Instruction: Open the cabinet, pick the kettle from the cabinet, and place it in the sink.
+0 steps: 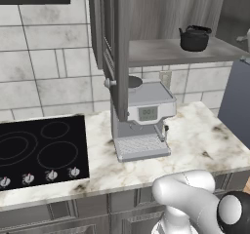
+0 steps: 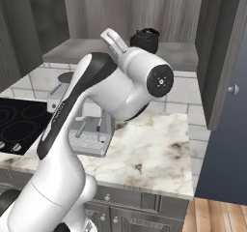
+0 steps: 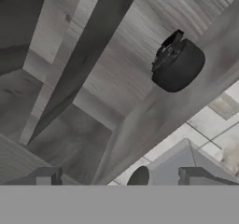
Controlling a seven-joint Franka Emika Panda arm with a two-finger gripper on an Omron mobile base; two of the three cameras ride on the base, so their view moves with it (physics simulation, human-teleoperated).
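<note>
My claw (image 3: 119, 177) is open, holding nothing. The kettle (image 1: 194, 38) stands alone on the cabinet (image 1: 161, 18) shelf, set back from its front edge; both doors are swung wide.

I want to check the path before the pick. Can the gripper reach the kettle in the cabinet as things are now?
Probably yes. The cabinet doors stand open, and the kettle sits alone on the shelf with nothing in front of it. In the hand view the open gripper faces the kettle, apart from it, so it must advance.
</note>
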